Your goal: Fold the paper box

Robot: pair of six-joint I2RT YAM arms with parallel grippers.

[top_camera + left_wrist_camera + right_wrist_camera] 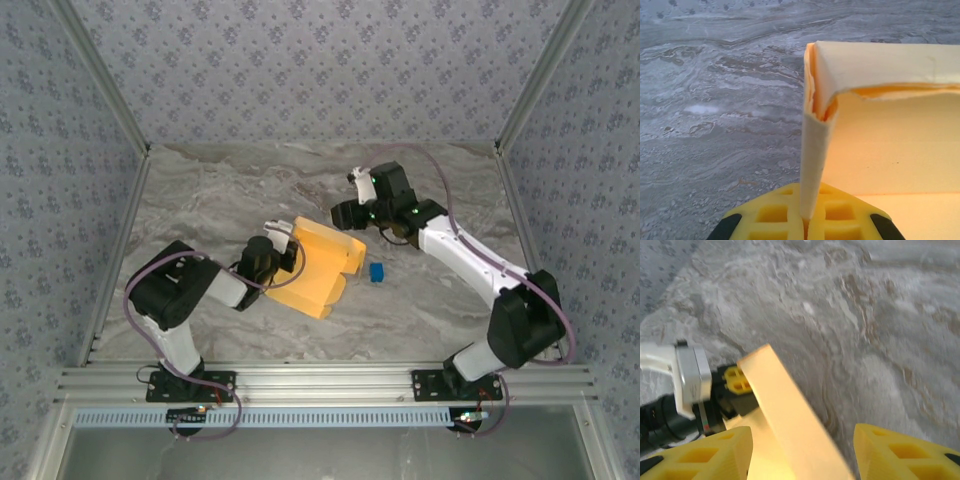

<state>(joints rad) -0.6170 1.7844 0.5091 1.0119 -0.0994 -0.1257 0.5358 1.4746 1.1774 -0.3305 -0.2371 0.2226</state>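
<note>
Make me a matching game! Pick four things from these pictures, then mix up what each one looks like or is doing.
Things:
1. paper box
2. little block
3. left gripper
4. right gripper

Descriptions:
A. open
B. yellow-orange
C. shut, pinching a flap of the box
D. blue

Pairs: 1-B, 2-D, 3-C, 4-A

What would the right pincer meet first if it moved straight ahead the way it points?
The right pincer would most likely hit the box flap standing between its open fingers; the left pincer lies beyond. Depth is unclear.
</note>
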